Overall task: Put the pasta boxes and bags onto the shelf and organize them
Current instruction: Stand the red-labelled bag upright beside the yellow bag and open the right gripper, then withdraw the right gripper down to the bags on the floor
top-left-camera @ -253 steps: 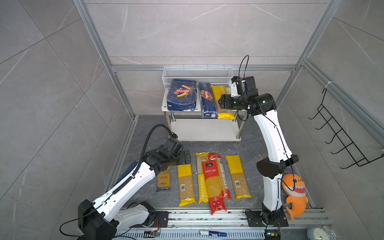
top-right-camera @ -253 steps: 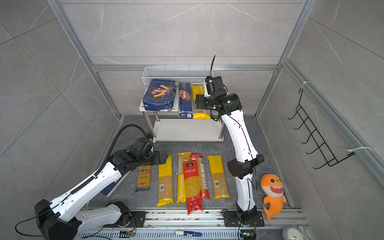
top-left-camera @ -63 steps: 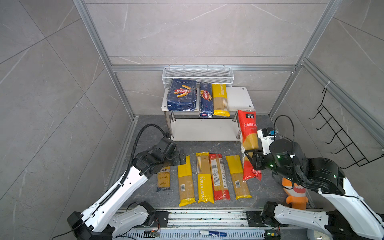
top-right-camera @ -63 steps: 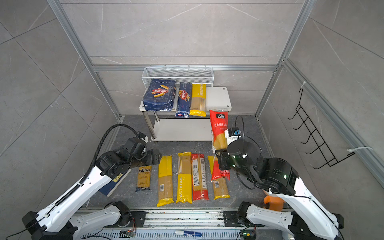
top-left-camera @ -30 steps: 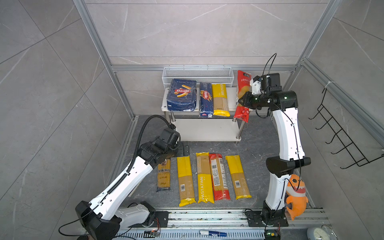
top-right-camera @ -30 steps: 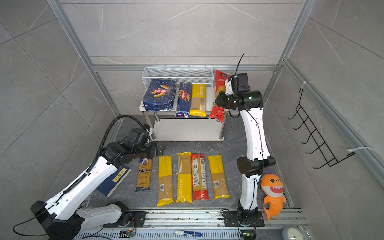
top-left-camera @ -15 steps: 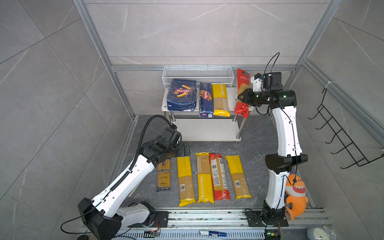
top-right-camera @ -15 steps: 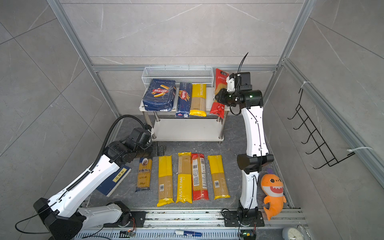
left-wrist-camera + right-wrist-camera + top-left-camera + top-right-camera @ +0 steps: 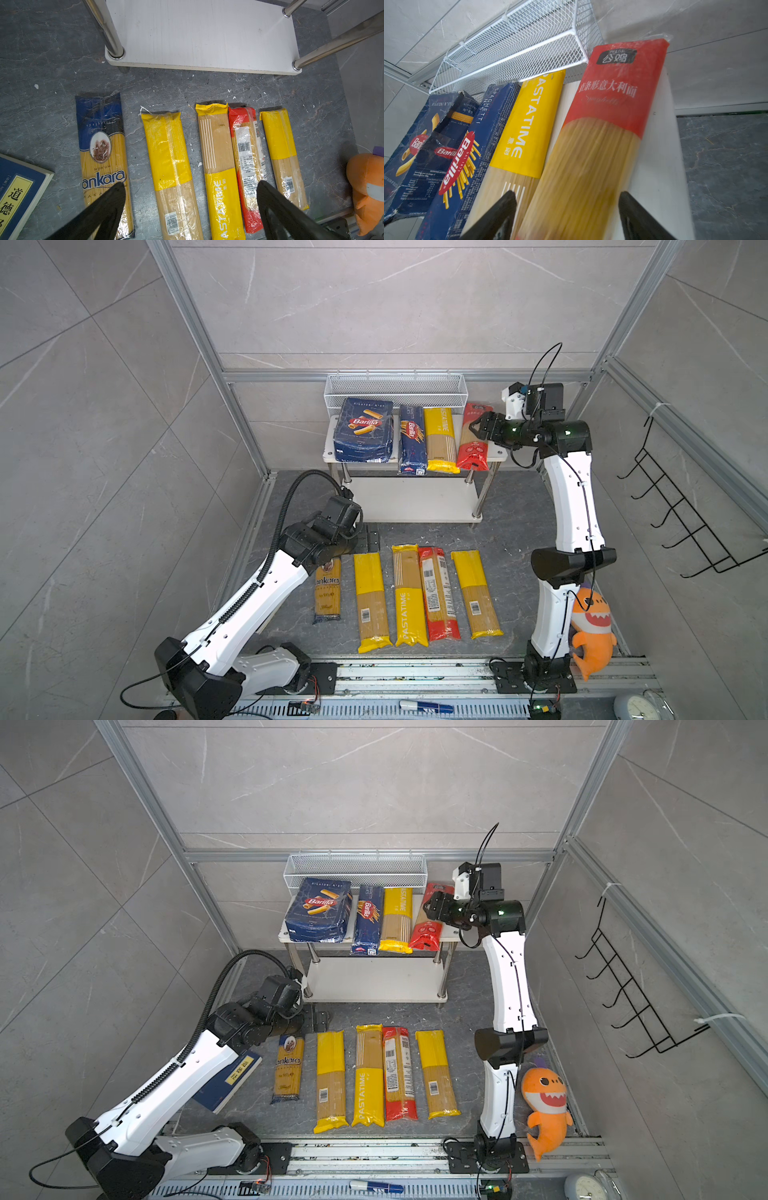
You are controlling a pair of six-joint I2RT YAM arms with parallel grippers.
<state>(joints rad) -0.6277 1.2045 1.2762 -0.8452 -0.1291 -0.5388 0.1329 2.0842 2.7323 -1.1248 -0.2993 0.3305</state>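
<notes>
Now, in a top view, your red spaghetti bag (image 9: 471,439) lies atop the shelf (image 9: 415,506), continuing the row. Left wrist view: your left gripper (image 9: 191,186) gapes empty over the ankara bag (image 9: 101,145). Right wrist view: your right gripper (image 9: 566,195) has its jaws parted, flanking the red bag loosely.

The red bag (image 9: 602,145) is glossy plastic film; the shelf (image 9: 207,35) has a matt white board and shiny metal legs (image 9: 107,29).

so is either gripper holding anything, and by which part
Nothing is held. The right gripper is open astride the red bag on the shelf; the left gripper is open, empty.
</notes>
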